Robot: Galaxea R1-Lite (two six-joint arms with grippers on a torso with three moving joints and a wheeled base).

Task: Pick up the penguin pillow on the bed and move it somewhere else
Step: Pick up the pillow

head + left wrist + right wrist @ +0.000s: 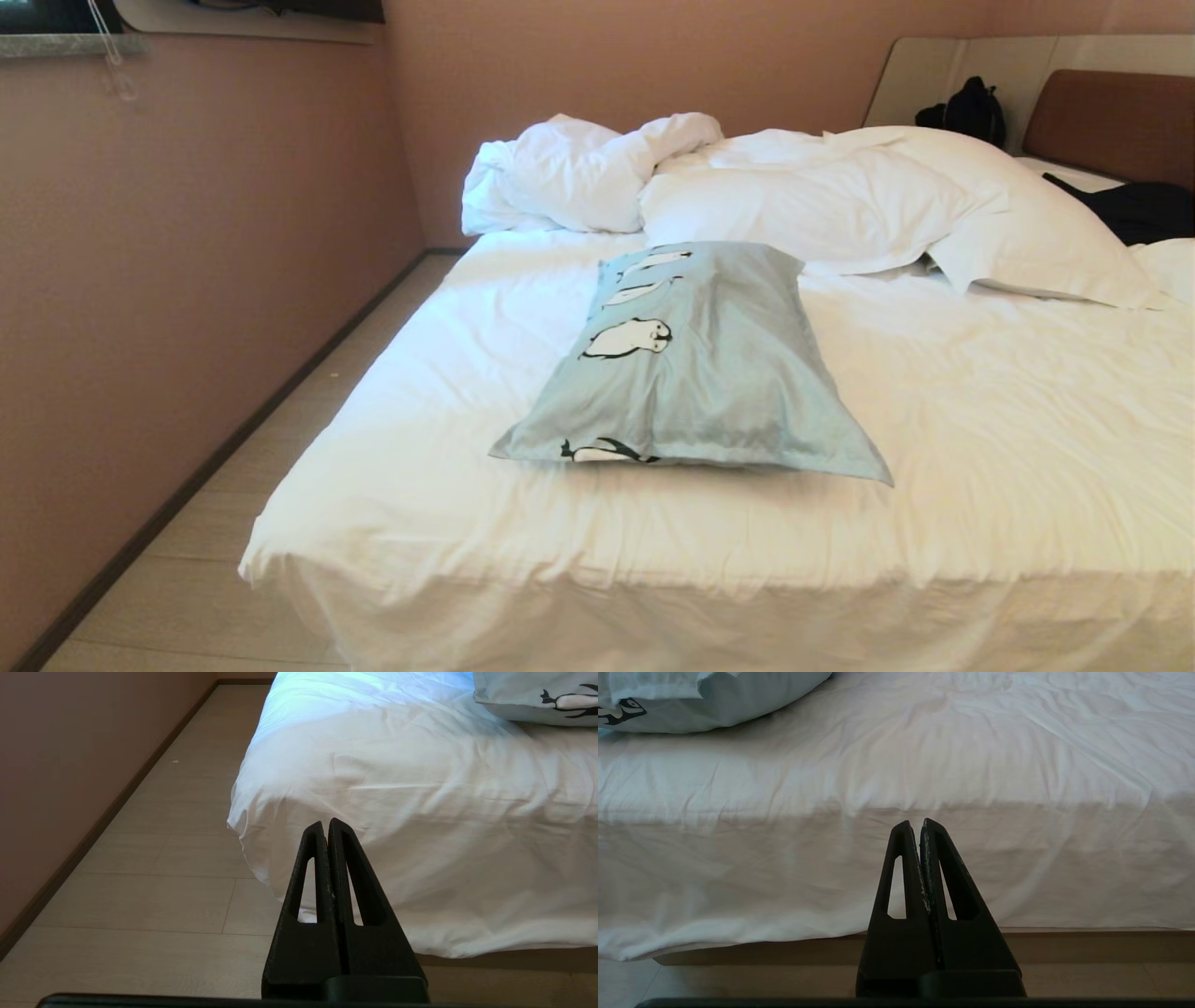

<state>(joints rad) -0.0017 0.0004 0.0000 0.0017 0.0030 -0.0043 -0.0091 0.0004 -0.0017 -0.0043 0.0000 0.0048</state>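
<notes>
Both claws are pressed fully closed and hold nothing: the left claw (pixel 326 828) hangs low off the bed's near left corner, the right claw (pixel 915 828) low before the bed's near side, neither in the head view. On the bed (pixel 980 448) the penguin pillow (pixel 695 364) lies flat on the white sheet, left of centre, its short end toward the near edge, its far end close to the white pillows (pixel 840 201) and the rumpled duvet (pixel 569 173). Nothing has been grasped, so the reach comes first. To do it well, I judge, a claw should open wide, rise above the mattress edge, and pinch the case at a near corner where the stuffing is thin, gathering fabric without catching the sheet beneath.
</notes>
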